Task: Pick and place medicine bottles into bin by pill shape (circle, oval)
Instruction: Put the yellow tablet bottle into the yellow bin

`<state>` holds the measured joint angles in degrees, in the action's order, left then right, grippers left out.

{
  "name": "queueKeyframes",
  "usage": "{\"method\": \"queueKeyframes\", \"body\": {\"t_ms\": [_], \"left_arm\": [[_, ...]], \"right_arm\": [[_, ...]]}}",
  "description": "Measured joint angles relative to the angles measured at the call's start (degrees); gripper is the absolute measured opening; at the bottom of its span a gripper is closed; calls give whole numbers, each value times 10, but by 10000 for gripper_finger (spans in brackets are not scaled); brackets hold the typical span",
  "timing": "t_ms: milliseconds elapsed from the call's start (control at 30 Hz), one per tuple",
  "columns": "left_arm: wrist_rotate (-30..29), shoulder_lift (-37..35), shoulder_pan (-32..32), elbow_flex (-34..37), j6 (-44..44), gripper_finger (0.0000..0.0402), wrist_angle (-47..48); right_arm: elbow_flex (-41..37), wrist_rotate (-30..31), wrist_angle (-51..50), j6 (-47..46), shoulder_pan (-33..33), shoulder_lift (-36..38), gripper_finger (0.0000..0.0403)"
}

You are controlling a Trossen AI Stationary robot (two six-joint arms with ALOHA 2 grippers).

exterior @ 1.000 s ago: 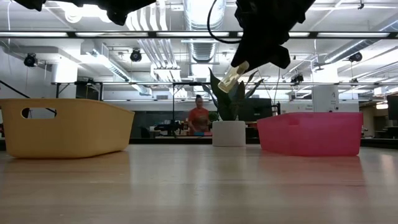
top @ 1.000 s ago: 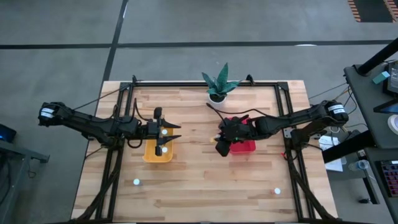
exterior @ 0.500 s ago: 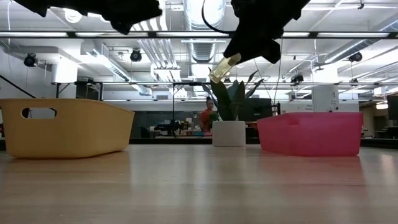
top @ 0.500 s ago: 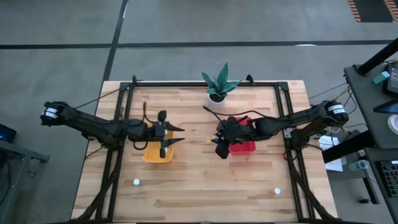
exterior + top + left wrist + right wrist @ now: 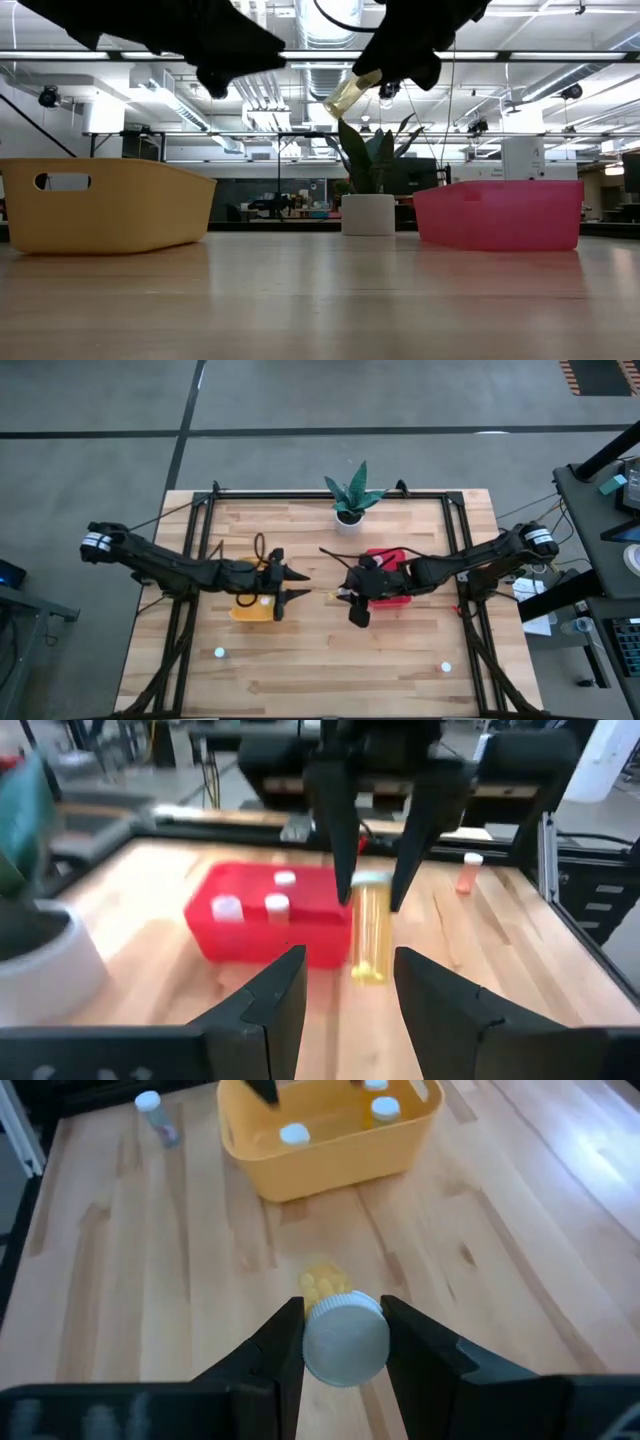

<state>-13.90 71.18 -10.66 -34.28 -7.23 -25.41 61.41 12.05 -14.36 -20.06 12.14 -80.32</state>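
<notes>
Between the yellow bin and the red bin, the right gripper pinches 1 amber medicine bottle by its cap, so the left gripper, jaws spread, should close squarely round its body before any release.

A potted plant stands, apparently upright, at the table's far edge.

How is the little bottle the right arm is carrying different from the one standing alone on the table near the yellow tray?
The carried bottle hangs in the air, clamped in the right gripper between the two trays; the lone bottle rests on the wood beside the yellow tray, untouched. The carried bottle holds yellow pills; the lone bottle's contents cannot be made out. Both have white caps.
</notes>
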Motion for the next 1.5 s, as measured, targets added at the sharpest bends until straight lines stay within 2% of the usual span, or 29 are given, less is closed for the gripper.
{"method": "queueKeyframes", "body": {"t_ms": [133, 333, 767, 1133, 1267, 1467, 1500], "left_arm": [[7, 39, 0, 0, -43, 138, -15], [64, 85, 0, 0, -47, 138, -79], [61, 188, 1, -4, -61, 175, -209], [60, 241, 2, -48, -61, 175, -217], [60, 239, 2, -47, -60, 153, -216], [60, 237, 2, -47, -57, 69, -219], [60, 237, 2, -47, -57, 67, -220]], "right_arm": [[0, -1, 21, 9, 0, -8, 111], [0, -2, 28, 21, 0, -14, 112], [0, -7, 33, 23, 0, -14, 111], [0, -21, 40, 32, 0, -14, 111], [0, -20, 40, 33, 0, -14, 114], [0, -20, 40, 36, 0, -7, 117], [0, -20, 40, 36, 0, -6, 117]]}}
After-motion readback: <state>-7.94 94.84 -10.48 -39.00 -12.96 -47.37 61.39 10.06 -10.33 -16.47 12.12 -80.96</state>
